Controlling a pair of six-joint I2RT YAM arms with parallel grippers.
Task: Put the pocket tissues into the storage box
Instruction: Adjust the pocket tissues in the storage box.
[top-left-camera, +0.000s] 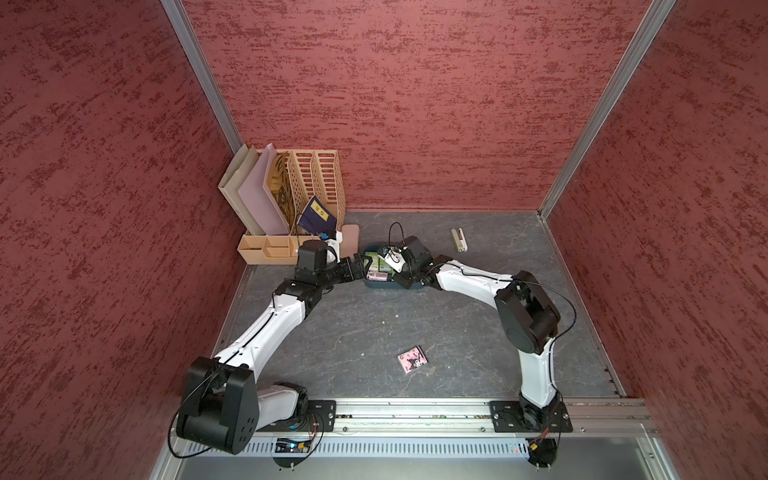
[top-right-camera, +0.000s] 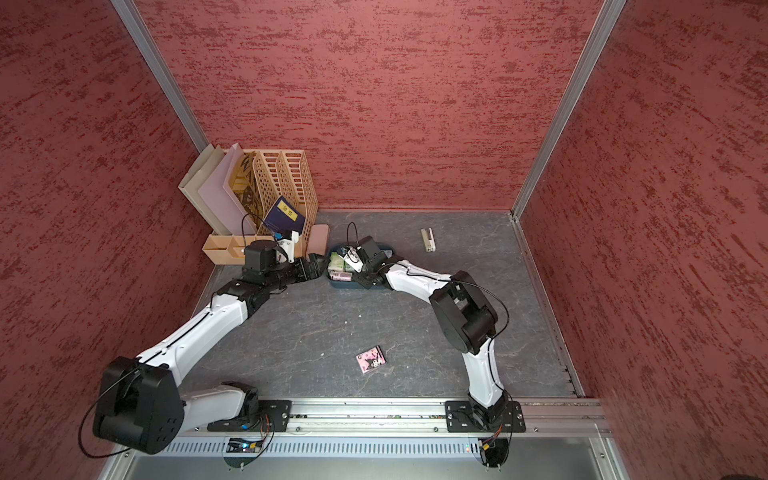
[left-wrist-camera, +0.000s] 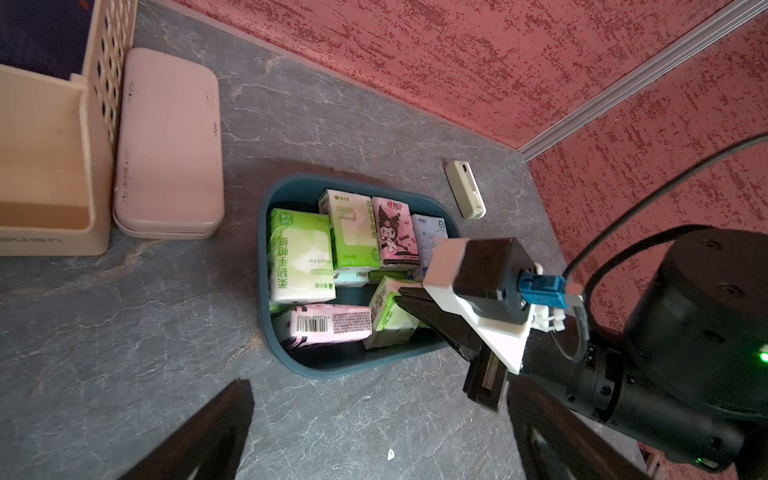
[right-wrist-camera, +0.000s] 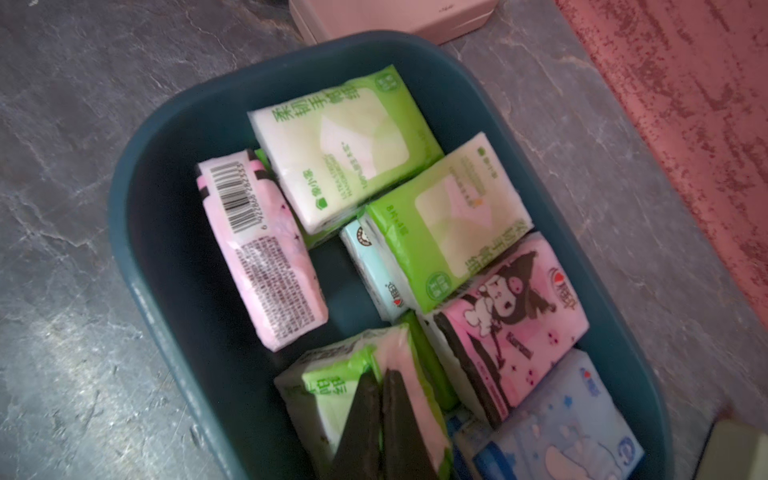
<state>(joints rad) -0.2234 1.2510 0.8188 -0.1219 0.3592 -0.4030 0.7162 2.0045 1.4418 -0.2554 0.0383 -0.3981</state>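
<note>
Progress: most pocket tissues (left-wrist-camera: 301, 257) lie inside the storage box (left-wrist-camera: 262, 249). One pink packet (top-left-camera: 411, 360) is left on the table (top-left-camera: 374, 324), well apart from the box. Right gripper (right-wrist-camera: 381, 374): jaws closed, tips on a green packet (right-wrist-camera: 316, 395) inside the box; whether they pinch its wrapper cannot be told. Left gripper (left-wrist-camera: 380, 386): jaws wide open, empty, just beside the box.

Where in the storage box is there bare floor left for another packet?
Bare strip between the storage box wall and the barcode-up pink packet; a smaller gap between that packet and the light blue packet. Crowded along the opposite wall, where packets overlap.
</note>
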